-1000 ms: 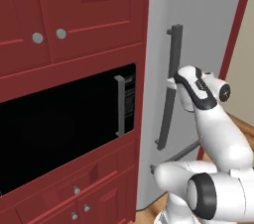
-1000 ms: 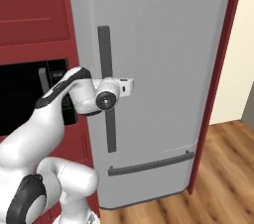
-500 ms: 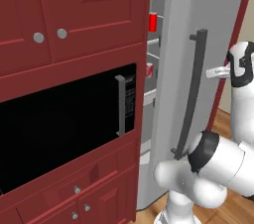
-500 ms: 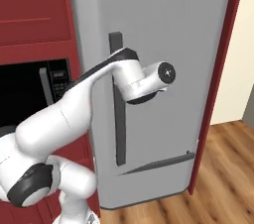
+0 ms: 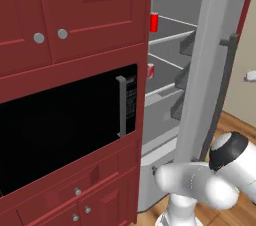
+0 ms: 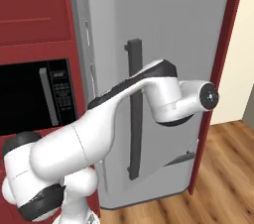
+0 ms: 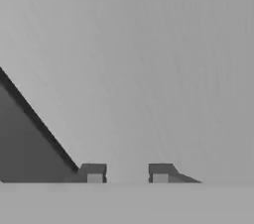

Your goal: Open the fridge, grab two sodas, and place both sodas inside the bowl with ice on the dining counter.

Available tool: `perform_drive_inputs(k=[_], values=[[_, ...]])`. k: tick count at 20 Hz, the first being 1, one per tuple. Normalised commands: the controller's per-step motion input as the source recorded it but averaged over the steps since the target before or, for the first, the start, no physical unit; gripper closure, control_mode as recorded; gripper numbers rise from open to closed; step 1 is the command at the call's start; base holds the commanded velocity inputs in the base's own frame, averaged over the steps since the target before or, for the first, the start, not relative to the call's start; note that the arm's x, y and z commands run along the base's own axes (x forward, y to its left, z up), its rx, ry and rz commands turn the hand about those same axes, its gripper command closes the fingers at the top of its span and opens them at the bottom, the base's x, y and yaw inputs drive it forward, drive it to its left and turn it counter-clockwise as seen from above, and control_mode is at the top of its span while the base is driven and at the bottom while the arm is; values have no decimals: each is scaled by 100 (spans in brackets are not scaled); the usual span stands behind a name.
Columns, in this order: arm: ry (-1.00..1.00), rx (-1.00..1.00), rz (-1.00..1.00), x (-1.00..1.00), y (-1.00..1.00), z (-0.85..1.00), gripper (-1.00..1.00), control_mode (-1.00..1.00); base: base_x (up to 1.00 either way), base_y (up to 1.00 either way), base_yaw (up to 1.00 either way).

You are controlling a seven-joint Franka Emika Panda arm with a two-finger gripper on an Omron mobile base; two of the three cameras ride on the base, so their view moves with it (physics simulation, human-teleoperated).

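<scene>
Setting: dark red kitchen cabinets (image 5: 65, 15) are lining the wall, with a black built-in microwave (image 5: 65, 120) set into them and a wooden floor (image 6: 223, 168) lying below.
Fridge: the tall light-grey fridge (image 6: 163, 29) is standing just beside the microwave, its door (image 5: 207, 65) hanging partly open so the grey shelved interior is showing in the left base view.
Handle: the long dark-grey bar handle (image 6: 134, 109) is running down the door front, with the white arm's wrist crossing in front of it in the right base view.
Claw: the two small dark finger tips (image 7: 94, 173) of the gripper (image 7: 126, 174) are sitting a modest gap apart and facing a plain grey surface, with nothing showing between them; whether they are gripping anything I cannot tell.
Sodas: one small red cylindrical can with a silver top (image 5: 154, 22) is standing on an upper glass shelf and a second red can (image 5: 150, 70) is peeking out a shelf lower, both inside the fridge behind the door that the claw is working at, well apart from it.
</scene>
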Motion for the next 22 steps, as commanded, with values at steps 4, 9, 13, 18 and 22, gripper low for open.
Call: perform_drive_inputs(k=[4,9,13,18,22], values=[[-36,-6,-12,-100,37,42,-100,-100,0,0,0],[-32,-21,-4,-99,78,48,-100,-100,0,0,0],[-29,-28,-2,-83,99,27,-100,-100,0,0,0],[-25,-32,-7,-41,100,32,-100,-100,0,0,0],[-8,-34,-12,4,96,25,-100,-100,0,0,0]])
